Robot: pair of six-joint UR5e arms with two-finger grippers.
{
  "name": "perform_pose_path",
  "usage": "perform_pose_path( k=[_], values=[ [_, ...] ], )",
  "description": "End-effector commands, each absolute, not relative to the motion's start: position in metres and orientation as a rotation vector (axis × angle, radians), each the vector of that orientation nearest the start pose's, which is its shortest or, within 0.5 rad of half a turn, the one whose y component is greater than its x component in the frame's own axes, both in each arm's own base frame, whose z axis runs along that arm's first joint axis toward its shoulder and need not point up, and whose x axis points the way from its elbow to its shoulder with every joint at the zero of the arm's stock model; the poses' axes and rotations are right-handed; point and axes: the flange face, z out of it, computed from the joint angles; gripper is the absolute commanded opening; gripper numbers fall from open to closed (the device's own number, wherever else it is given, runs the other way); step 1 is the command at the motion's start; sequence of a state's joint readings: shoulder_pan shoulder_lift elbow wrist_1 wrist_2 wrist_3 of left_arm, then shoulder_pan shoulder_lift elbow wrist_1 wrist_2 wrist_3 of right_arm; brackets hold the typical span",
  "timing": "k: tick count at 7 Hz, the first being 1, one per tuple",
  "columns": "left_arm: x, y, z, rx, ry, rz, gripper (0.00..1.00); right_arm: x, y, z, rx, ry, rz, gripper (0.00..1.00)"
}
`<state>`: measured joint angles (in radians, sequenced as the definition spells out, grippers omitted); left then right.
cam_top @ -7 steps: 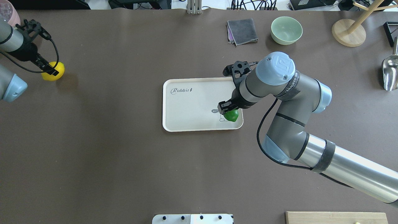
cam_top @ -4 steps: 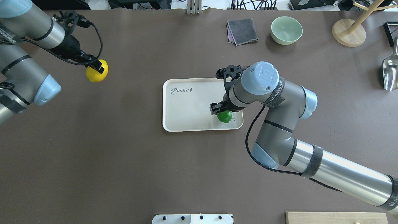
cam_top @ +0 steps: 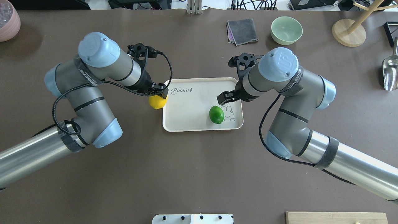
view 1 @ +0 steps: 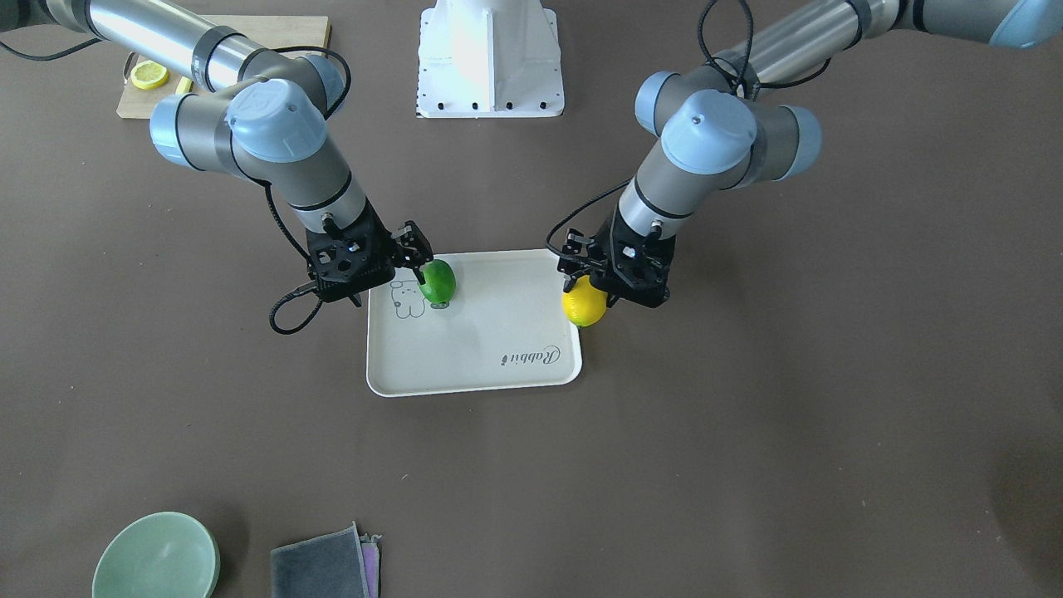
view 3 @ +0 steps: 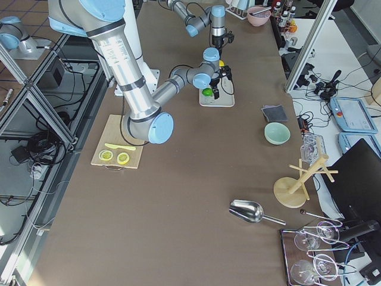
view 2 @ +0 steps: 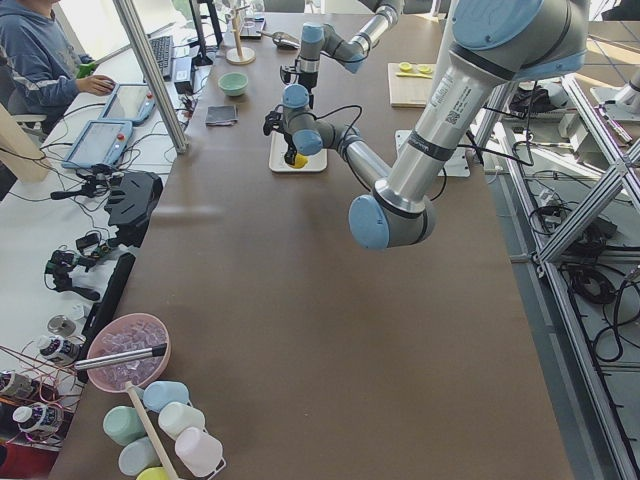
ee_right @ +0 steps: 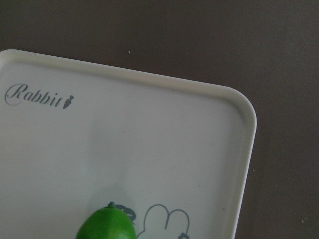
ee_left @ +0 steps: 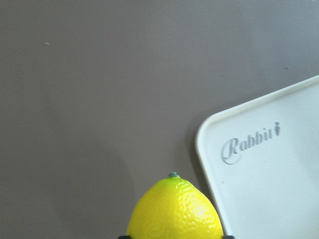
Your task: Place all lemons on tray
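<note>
The off-white tray [cam_top: 189,109] lies mid-table. The green lemon [cam_top: 216,114] lies on it beside the cartoon drawing, and also shows in the front view [view 1: 438,282] and the right wrist view [ee_right: 107,225]. My right gripper [cam_top: 226,99] is open just beyond the green lemon, apart from it. My left gripper [cam_top: 158,93] is shut on the yellow lemon [cam_top: 157,102] and holds it at the tray's left edge, near the "Rabbit" script. The yellow lemon also shows in the front view [view 1: 584,305] and the left wrist view [ee_left: 174,209], with the tray's corner [ee_left: 269,189] to its right.
A green bowl [cam_top: 286,29] and a grey cloth [cam_top: 242,31] lie at the back. A wooden stand [cam_top: 348,32] and a metal scoop [cam_top: 390,71] are far right. A pink bowl [cam_top: 7,20] is far left. A cutting board [view 1: 224,33] carries lemon slices [view 1: 149,75].
My left arm has carried the yellow lemon rightward to the tray's left edge. My right gripper has let go of the green lemon and drawn back from it.
</note>
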<state>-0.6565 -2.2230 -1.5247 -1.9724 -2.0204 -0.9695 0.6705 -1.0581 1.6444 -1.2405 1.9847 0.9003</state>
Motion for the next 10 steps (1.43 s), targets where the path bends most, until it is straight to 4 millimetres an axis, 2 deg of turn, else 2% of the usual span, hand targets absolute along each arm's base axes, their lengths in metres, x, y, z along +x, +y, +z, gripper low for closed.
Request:
perform_pose_path(
  k=[1, 2, 3, 4, 5, 7, 9, 10],
  values=[
    [0.563, -0.498, 0.207, 0.243, 1.036, 0.109, 0.0, -0.381, -0.501, 0.329, 0.263, -0.951, -0.218, 1.0],
    [0.567, -0.495, 0.205, 0.25, 1.035, 0.11, 0.78, -0.351, -0.498, 0.351, 0.272, -0.934, -0.24, 1.0],
    [0.561, -0.493, 0.199, 0.251, 1.044, 0.099, 0.98, -0.316, -0.501, 0.372, 0.271, -0.925, -0.251, 1.0],
    [0.53, -0.492, 0.217, 0.251, 1.037, 0.063, 0.98, -0.284, -0.496, 0.394, 0.266, -0.909, -0.24, 1.0],
    [0.479, -0.502, 0.252, 0.274, 1.013, 0.051, 0.98, -0.257, -0.498, 0.413, 0.266, -0.886, -0.225, 1.0],
    [0.357, -0.515, 0.316, 0.282, 0.963, 0.117, 0.98, -0.207, -0.506, 0.451, 0.237, -0.851, -0.132, 1.0],
    [0.24, -0.521, 0.411, 0.284, 0.872, 0.151, 0.97, -0.159, -0.507, 0.476, 0.234, -0.828, -0.072, 1.0],
    [0.165, -0.522, 0.462, 0.293, 0.838, 0.182, 0.97, -0.132, -0.505, 0.49, 0.227, -0.821, -0.035, 1.0]
  ],
)
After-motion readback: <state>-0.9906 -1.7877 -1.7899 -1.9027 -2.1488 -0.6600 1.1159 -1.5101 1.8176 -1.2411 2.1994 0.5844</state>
